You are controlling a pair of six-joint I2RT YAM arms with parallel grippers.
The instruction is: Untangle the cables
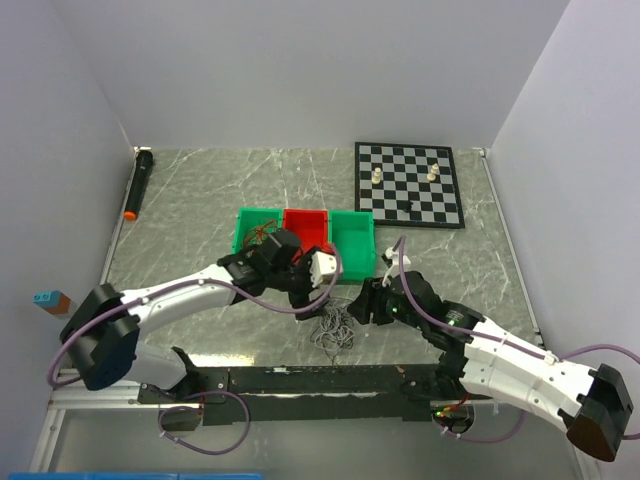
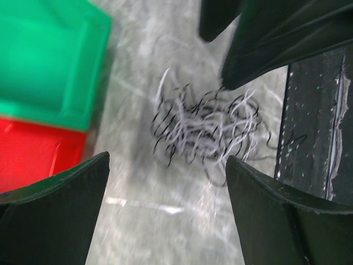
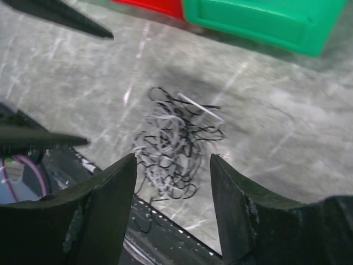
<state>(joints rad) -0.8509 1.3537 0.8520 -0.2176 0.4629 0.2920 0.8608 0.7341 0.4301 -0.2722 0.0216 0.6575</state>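
Note:
A tangle of thin black and white cables [image 1: 335, 332] lies on the marble table near its front edge, just ahead of the black rail. My left gripper [image 1: 308, 300] is open and empty, just left of the tangle; in the left wrist view the cables [image 2: 207, 130] lie beyond the left gripper [image 2: 168, 165]. My right gripper [image 1: 362, 303] is open and empty, just right of the tangle; in the right wrist view the cables [image 3: 171, 143] lie right ahead of the right gripper [image 3: 172, 163]. A small bunch of red-brown cables [image 1: 262, 235] sits in the left green bin [image 1: 243, 228].
A red bin [image 1: 307, 222] and a second green bin [image 1: 356, 248] stand in a row behind the grippers. A chessboard [image 1: 410, 190] with a few pieces lies at the back right. A black marker [image 1: 138, 183] lies at the far left. A black rail [image 1: 330, 380] runs along the front edge.

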